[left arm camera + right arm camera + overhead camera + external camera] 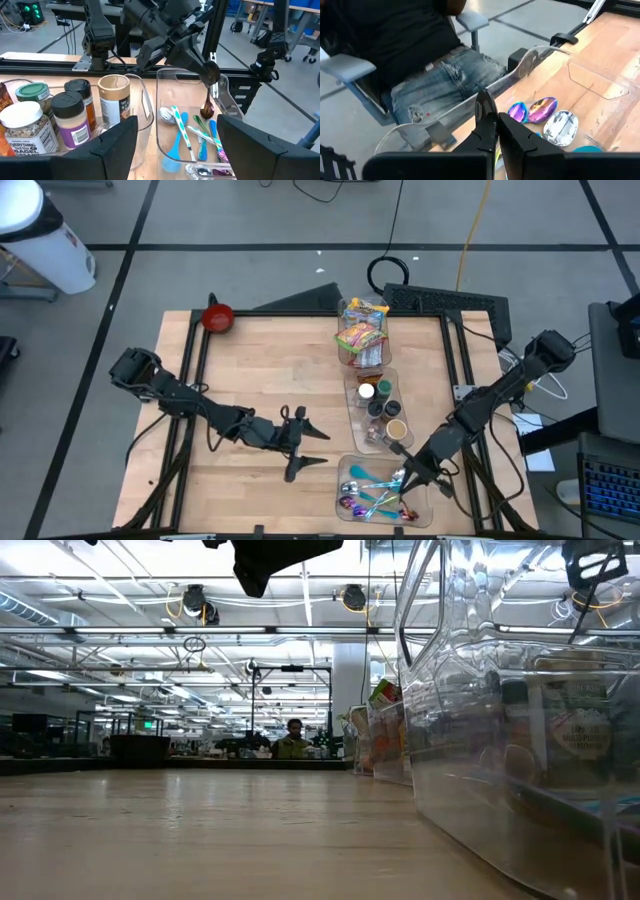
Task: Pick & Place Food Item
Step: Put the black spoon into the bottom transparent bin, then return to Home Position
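Observation:
Snack packets (361,326) fill a clear bin at the table's far middle. Spice jars (380,405) stand in a second clear bin nearer me, also in the left wrist view (70,117). My right gripper (403,477) hangs over the utensil bin (352,502) at the near edge, shut on a dark spoon (207,100). Left of these bins, above the bare wood, my left gripper (305,445) is open, its fingers (115,145) pointing at the bins with nothing between them. My right gripper pinches the dark spoon close to its bowl between its two shut fingers (517,137). It reaches in from the table's right side, slanting a little down. The spoon's bowl is up at the fingertips, above the other utensils.
A red bowl (217,317) sits at the far left corner. Several coloured spoons (187,132) lie in the utensil bin. A person in jeans (445,80) sits on a chair just past the table's near edge. Bare wood (270,370) stretches left of the bins.

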You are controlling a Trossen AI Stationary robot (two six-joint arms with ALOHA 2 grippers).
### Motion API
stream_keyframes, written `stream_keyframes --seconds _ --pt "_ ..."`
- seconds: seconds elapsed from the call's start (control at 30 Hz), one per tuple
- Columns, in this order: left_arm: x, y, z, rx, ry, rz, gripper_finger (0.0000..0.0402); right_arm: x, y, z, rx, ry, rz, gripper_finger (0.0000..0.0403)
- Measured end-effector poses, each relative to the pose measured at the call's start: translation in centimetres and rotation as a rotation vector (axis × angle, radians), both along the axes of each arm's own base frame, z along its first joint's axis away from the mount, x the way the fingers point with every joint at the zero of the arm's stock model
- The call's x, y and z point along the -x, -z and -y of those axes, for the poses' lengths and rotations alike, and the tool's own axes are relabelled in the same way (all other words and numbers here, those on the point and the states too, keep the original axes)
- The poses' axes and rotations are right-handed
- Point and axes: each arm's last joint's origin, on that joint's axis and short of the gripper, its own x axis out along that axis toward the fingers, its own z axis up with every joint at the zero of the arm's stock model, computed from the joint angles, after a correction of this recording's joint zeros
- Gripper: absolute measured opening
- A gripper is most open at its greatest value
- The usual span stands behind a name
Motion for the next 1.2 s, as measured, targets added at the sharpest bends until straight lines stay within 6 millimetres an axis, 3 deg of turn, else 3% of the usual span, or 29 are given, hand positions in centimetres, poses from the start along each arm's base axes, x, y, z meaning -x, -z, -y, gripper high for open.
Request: stream_keyframes --seconds 0.2,0.57,0.77,0.87,1.0,1.2 --pt "0.0 0.0 0.0 0.0 0.0 0.0 0.0273 0.2 0.2 0.1 -0.085 0.003 0.078 0.0041" --pt "0.0 0.0 0.0 -0.002 0.0 -0.004 0.0274 0.0 0.1 0.2 -0.091 0.061 0.113 0.0161" --pt "0.3 -0.3 -0.1 -0.022 0.003 -0.014 0.0274 0.0 -0.2 0.2 -0.111 0.045 0.128 0.0189" --pt "1.6 -2.3 -0.7 -0.034 0.015 -0.016 0.0274 0.2 0.1 0.2 -0.122 0.039 0.057 0.0192" --pt "4.9 -5.3 -1.9 -0.035 0.019 -0.073 0.0274 0.7 0.1 0.6 -0.145 0.076 -0.046 0.0188" --pt "9.2 -8.0 -3.6 -0.107 0.032 -0.108 0.0274 2.4 -2.5 2.0 -0.234 0.08 -0.004 0.0179"
